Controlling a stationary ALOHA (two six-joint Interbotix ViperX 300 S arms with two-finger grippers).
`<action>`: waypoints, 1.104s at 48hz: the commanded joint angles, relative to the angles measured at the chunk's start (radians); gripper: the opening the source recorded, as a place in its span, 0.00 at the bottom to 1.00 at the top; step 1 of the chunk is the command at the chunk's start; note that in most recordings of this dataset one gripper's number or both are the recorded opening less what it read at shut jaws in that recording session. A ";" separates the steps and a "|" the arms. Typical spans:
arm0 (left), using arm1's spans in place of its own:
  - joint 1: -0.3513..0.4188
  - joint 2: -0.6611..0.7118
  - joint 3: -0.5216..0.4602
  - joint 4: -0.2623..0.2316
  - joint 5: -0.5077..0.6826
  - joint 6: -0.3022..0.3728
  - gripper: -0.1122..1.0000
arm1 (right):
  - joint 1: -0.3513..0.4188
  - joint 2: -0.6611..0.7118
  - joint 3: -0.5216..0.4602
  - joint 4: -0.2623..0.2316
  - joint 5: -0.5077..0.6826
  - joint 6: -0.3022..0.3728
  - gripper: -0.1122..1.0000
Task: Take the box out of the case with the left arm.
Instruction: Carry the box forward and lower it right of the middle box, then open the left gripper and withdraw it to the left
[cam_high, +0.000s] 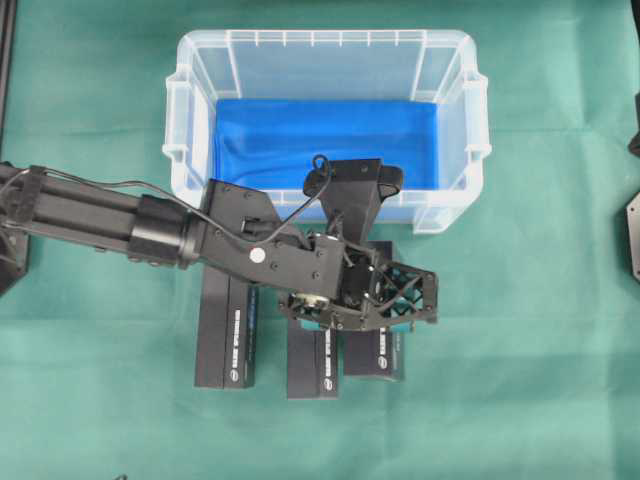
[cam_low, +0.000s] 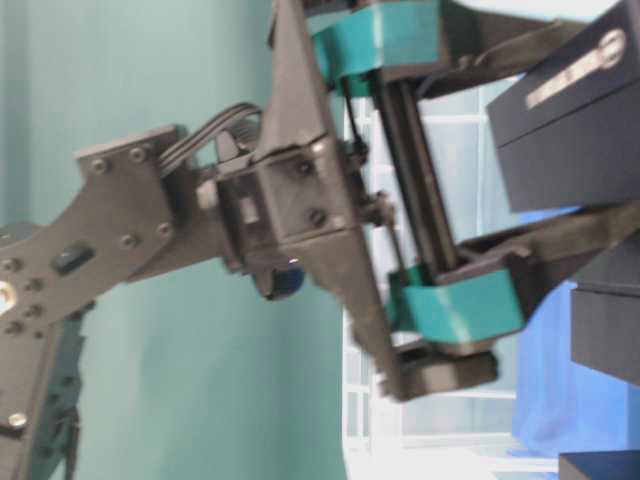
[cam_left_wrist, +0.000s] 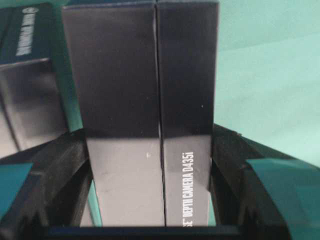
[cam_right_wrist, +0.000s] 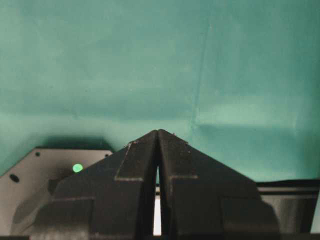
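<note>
The case (cam_high: 190, 110), clear with a blue lining, stands at the back of the green cloth with no box showing in it. In front of it my left gripper (cam_high: 385, 310) hovers over the rightmost of three black boxes. The left wrist view shows this box (cam_left_wrist: 140, 75), printed "DEPTH CAMERA D435i", between the black fingers (cam_left_wrist: 227, 165), which press on both its long sides. From table level its end (cam_low: 570, 110) sticks out past the teal pads (cam_low: 460, 305). Whether it rests on the cloth I cannot tell. My right gripper (cam_right_wrist: 158, 134) hangs shut over bare cloth.
Two more black boxes (cam_high: 228, 335) (cam_high: 312, 362) lie side by side left of the held one, in front of the case. One of them shows in the left wrist view (cam_left_wrist: 30, 75). Dark robot mounts sit at the right edge (cam_high: 632, 235).
</note>
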 joint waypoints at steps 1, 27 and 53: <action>-0.009 -0.015 -0.012 -0.008 -0.018 0.002 0.53 | -0.002 0.005 -0.009 0.000 -0.002 0.002 0.10; -0.017 -0.017 -0.006 -0.023 -0.020 0.005 0.54 | -0.002 0.003 -0.011 -0.002 -0.002 0.002 0.10; -0.003 -0.028 -0.023 -0.017 -0.020 0.005 0.89 | -0.003 0.003 -0.011 -0.002 -0.002 -0.003 0.10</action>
